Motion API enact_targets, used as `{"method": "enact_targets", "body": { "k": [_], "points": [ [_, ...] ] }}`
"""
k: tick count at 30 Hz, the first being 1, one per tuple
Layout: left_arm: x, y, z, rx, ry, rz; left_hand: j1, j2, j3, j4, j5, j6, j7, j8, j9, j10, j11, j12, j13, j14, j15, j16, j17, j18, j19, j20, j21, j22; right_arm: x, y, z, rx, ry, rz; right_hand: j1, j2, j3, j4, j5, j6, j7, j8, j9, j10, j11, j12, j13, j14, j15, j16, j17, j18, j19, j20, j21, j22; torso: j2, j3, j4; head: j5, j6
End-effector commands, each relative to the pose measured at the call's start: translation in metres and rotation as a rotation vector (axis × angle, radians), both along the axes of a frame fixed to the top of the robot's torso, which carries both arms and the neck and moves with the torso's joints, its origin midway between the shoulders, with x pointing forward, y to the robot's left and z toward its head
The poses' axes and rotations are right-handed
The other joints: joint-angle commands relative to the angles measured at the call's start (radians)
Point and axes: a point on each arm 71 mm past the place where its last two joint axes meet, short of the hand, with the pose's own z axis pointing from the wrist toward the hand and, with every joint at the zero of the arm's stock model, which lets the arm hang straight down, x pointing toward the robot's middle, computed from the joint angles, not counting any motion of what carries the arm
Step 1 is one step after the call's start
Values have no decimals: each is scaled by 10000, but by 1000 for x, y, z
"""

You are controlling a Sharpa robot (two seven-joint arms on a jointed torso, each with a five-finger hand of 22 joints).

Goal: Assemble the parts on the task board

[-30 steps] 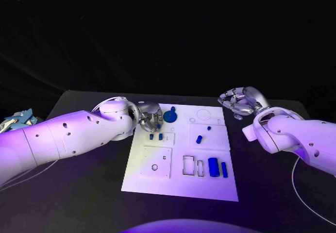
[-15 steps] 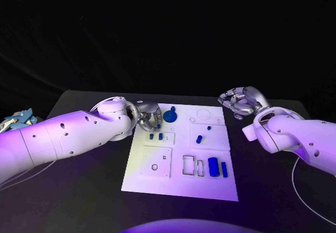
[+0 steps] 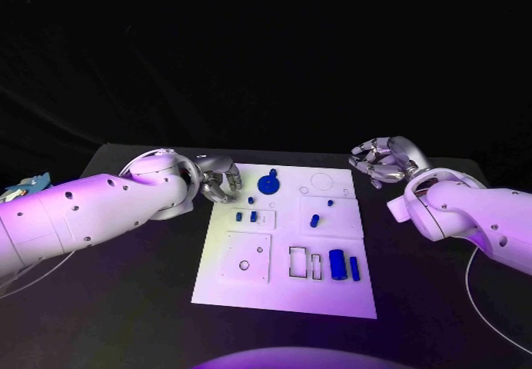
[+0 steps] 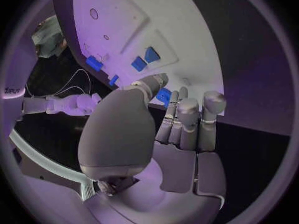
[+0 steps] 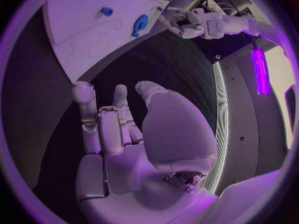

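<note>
The white task board (image 3: 283,284) lies in the middle of the black table. A round blue part (image 3: 268,184) sits near its far edge. Small blue pegs (image 3: 245,217) stand below it, more blue pegs (image 3: 315,221) stand mid-board, and two longer blue parts (image 3: 338,264) lie near the front right. My left hand (image 3: 216,178) hovers at the board's far left corner, fingers curled and part open, thumb bent across. A blue part (image 4: 163,95) shows just past the fingertips on the board (image 4: 149,20). My right hand (image 3: 383,160) is raised off the board's far right corner and holds nothing (image 5: 118,129).
Several empty cut-outs mark the board: a small ring (image 3: 244,265), rectangular slots (image 3: 299,261) and a round outline (image 3: 323,181). A pale blue object (image 3: 28,187) lies at the table's far left edge. Black table surface (image 3: 133,307) runs along both sides of the board.
My left hand has drawn back a little to the left, still at the board's top-left corner. The right hand has barely moved.
</note>
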Motion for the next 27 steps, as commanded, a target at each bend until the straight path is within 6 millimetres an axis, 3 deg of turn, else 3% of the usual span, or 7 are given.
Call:
{"method": "enact_targets", "body": {
  "k": [1, 5, 7, 10, 12, 18, 27],
  "points": [
    [-3, 7, 5, -1943, 1213, 339, 132, 21, -9, -48, 55, 16, 113, -55, -22, -128, 27, 33, -16, -151, 57, -148, -264, 136, -184, 15, -145, -188, -1, 3, -2, -646, 157, 842, 444, -136, 473, -251, -631, 146, 21, 49, -75, -169, -60, -774, -610, 26, -53, -75, -34, 50, 14, -29, -54, 5, 7, -6, 24, -46, 21],
    [-4, 17, 15, -3449, 1369, 562, 131, 68, -28, -26, 34, 96, 164, -27, -20, -155, 72, 103, -9, -262, 97, -218, -417, 160, -289, 50, -234, -321, -2, 5, -2, -1364, 131, 1579, 694, -385, 1170, -653, -1273, 405, 34, -22, -214, -35, -9, -2173, -1697, 128, -31, 16, 163, -4, 185, -21, 179, 243, 7, -7, 33, -95, 38],
    [-4, 22, 21, -4654, 1376, 724, 144, 148, 1, 5, 35, 266, 191, 41, -10, -177, 102, 219, 0, -756, 122, -743, -1536, 318, -846, 83, -697, -1073, -4, 7, -3, -2009, 107, 2148, 720, -442, 1462, -855, -1586, 605, 52, -4, -255, 32, 12, -2986, -2270, 172, -11, 59, 231, -39, 290, -10, 382, 425, 9, -6, 15, -201, 84],
    [-4, 29, 29, -7035, 1665, 1137, 168, 283, 84, 40, 38, 430, 169, 129, 7, -130, 85, 348, 16, -992, 111, -1035, -2073, 401, -1142, 82, -985, -1493, -7, 13, -5, -3173, -4, 2965, 677, -508, 1749, -1116, -1739, 859, 26, -12, -321, 329, 19, -3929, -2917, 163, 6, -15, 84, -60, 367, -9, 562, 613, 4, -9, -6, -404, 128],
    [-3, 33, 32, -8608, 2066, 1521, 245, 393, 229, 14, 38, 456, 175, 144, -8, -150, 102, 445, 11, -1444, 102, -1548, -2758, 584, -1885, 71, -1659, -2474, -9, 17, -6, -3914, -114, 3359, 571, -579, 1849, -1245, -1947, 997, -32, -64, -381, 466, 7, -4481, -3270, 198, -9, 11, 124, -81, 415, -5, 680, 736, 4, -11, -13, -491, 147],
    [-4, 41, 38, -11971, 2647, 2099, 161, 472, 340, -45, 14, 512, 195, 192, -37, -60, 92, 747, 29, -2161, 126, -2253, -3178, 610, -2414, 98, -2284, -2913, -14, 26, -10, -6336, -400, 3926, 261, -787, 1916, -1343, -2147, 1279, -152, -179, -488, 621, -4, -5299, -3899, 341, 5, 175, 388, -161, 656, -60, 1114, 1078, 17, -29, 26, -838, 215],
    [-7, 44, 46, -13534, 2347, 2071, 64, 508, 267, -99, 10, 533, 132, 219, -50, 277, -2, 1062, 107, -2316, 71, -2432, -3337, 612, -2505, 68, -2516, -3046, -19, 39, -9, -8042, -902, 3989, 123, -963, 1893, -1416, -2192, 1329, -145, -305, -569, 486, 58, -5784, -4288, 412, 50, 289, 555, -231, 858, -66, 1433, 1317, 25, -27, 18, -956, 220]
  ]
}}
